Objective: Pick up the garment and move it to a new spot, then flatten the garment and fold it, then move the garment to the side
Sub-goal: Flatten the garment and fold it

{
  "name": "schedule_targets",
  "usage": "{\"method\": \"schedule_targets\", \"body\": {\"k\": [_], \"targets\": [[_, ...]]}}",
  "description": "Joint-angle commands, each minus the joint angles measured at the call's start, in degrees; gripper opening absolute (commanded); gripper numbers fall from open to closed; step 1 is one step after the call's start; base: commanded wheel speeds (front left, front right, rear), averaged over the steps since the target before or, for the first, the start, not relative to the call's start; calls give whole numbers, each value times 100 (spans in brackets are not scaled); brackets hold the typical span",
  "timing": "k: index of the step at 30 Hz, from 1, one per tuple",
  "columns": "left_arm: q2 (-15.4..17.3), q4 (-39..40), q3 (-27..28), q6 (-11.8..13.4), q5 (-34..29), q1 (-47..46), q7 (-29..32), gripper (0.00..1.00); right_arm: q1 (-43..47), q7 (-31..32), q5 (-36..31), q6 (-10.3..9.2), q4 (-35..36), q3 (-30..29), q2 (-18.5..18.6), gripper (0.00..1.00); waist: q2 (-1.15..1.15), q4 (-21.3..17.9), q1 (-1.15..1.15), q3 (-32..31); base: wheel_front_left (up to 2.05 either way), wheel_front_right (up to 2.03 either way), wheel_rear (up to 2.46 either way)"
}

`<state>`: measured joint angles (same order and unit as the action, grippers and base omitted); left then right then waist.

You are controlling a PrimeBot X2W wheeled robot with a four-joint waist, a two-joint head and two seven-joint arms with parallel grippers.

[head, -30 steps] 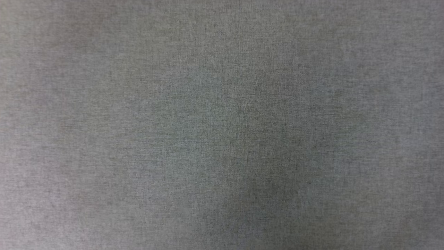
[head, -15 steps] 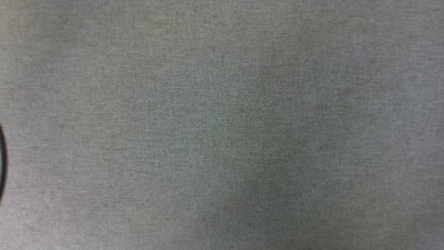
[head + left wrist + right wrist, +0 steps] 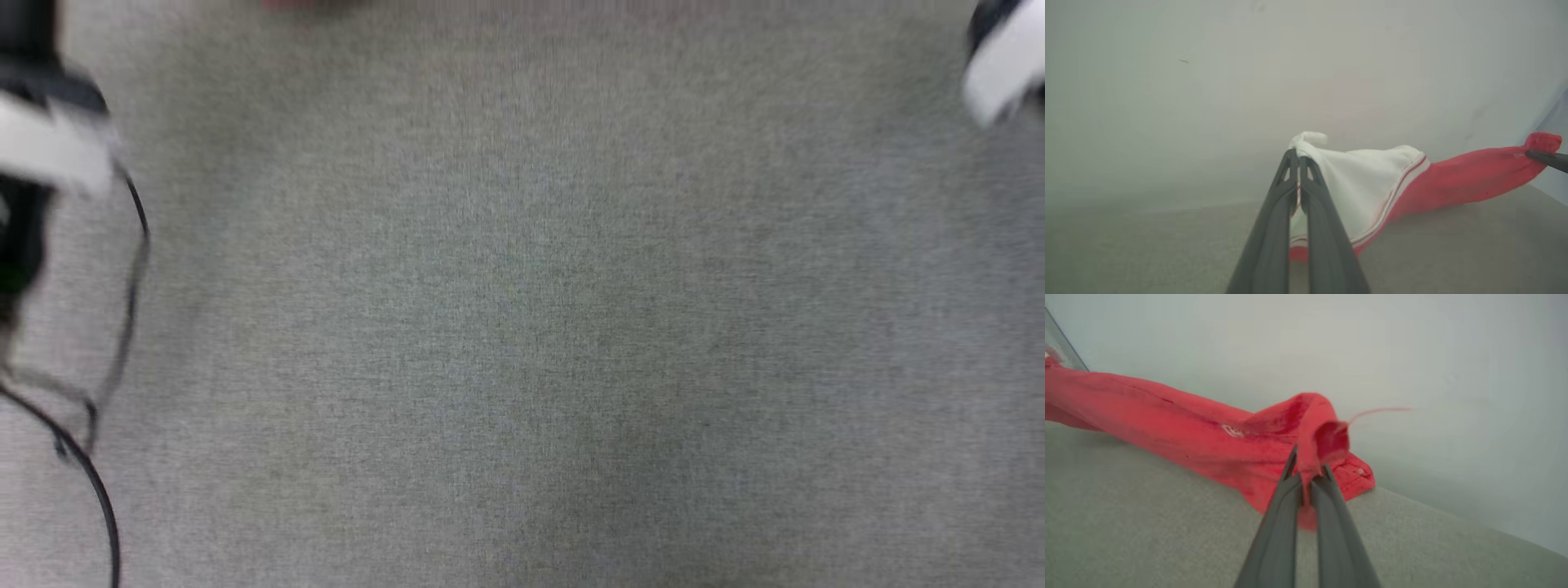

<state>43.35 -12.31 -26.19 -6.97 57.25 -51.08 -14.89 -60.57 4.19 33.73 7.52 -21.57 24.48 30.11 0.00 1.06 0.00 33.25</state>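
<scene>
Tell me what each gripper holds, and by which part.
Both hold the garment: the left gripper pinches its white sleeve, the right gripper pinches a bunched red fold at the other end.

L arm (image 3: 49, 155), R arm (image 3: 1000, 69), cable (image 3: 135, 269) now visible

The whole bench (image 3: 522, 327) is covered in grey woven fabric, kinda heathered, with a soft darker shadow patch around the middle and near side. Past its far edge there's just a plain pale wall (image 3: 1306, 61). The light's flat and even. A bluish panel (image 3: 1556, 122) sits off at the right.
</scene>
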Motion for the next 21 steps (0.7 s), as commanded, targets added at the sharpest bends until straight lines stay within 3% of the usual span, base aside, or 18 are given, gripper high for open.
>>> {"method": "schedule_targets", "body": {"k": [1,13,21], "targets": [[9,95,70,25,-8,276,-36,0,294,-5,32,-7,91,-44,31,0,0,-22,0,-226,0,0,0],[-497,1064,910,284,-347,3648,-43,0,3056,178,48,-6,1015,-391,-94,0,0,-101,0,-1120,0,0,0],[-720,1303,960,395,-272,5137,-43,0,4444,369,41,-6,1334,-607,-241,0,0,-57,0,-1763,0,0,0]]}}
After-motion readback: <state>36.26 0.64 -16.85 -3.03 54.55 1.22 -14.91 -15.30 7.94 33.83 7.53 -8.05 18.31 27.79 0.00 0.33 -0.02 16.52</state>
